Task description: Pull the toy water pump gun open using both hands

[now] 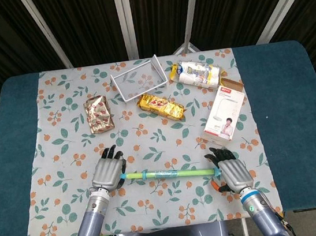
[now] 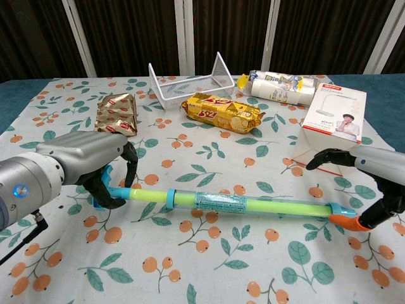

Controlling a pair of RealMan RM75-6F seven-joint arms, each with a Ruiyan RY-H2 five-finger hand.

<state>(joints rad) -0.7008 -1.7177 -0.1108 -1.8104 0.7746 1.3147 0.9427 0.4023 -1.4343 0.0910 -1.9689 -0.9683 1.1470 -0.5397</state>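
We see toy water pump gun (image 1: 168, 173) lying lengthwise on surface (image 1: 283, 95), lower centre of frame. Left hand (image 2: 88, 166) curled around its blue handle end at lower left, holding it. Right hand (image 2: 364, 183) at nozzle tip, lower right, fingers arched over it, thumb beneath; we cannot tell whether it actually grips. White box (image 1: 224, 111) just above right hand.

Silver-backed left hand (image 2: 95, 166) and right hand (image 1: 230, 172), black fingers.
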